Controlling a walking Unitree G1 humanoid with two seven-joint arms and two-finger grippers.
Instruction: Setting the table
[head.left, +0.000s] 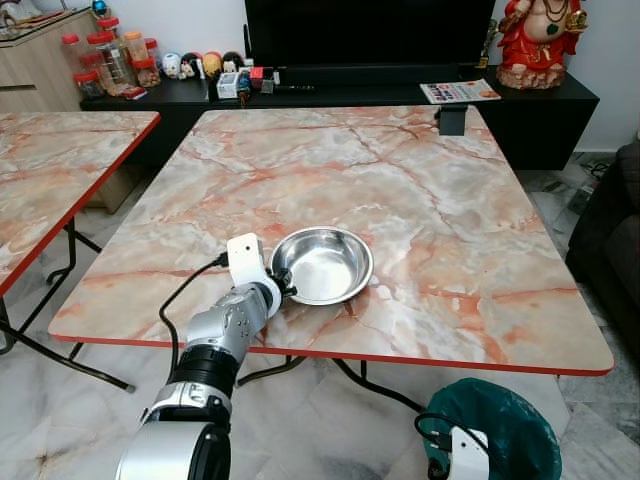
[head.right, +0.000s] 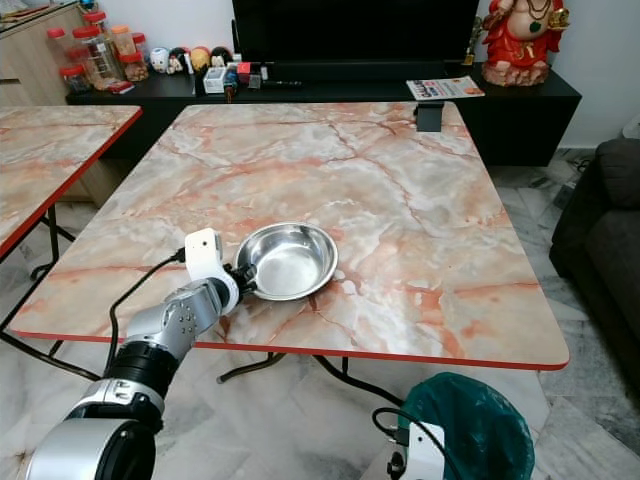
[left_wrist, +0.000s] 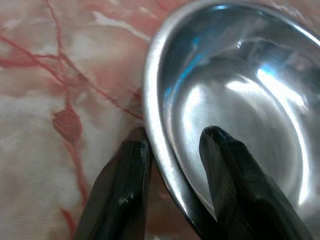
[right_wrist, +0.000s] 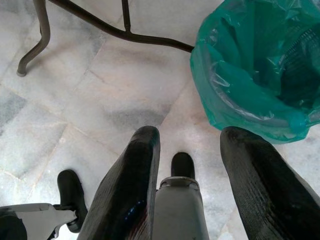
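A shiny steel bowl sits empty near the front edge of the marble-pattern table. My left gripper is at the bowl's left rim. In the left wrist view one black finger lies outside the rim and the other inside the bowl, so the left gripper is still open around the rim. My right gripper hangs idle and open above the floor, beside a green-lined bin.
A small black object stands at the table's far edge. A second marble table is at the left. Behind are a black console with jars and a red figurine. A dark sofa is at the right, the bin below the front right.
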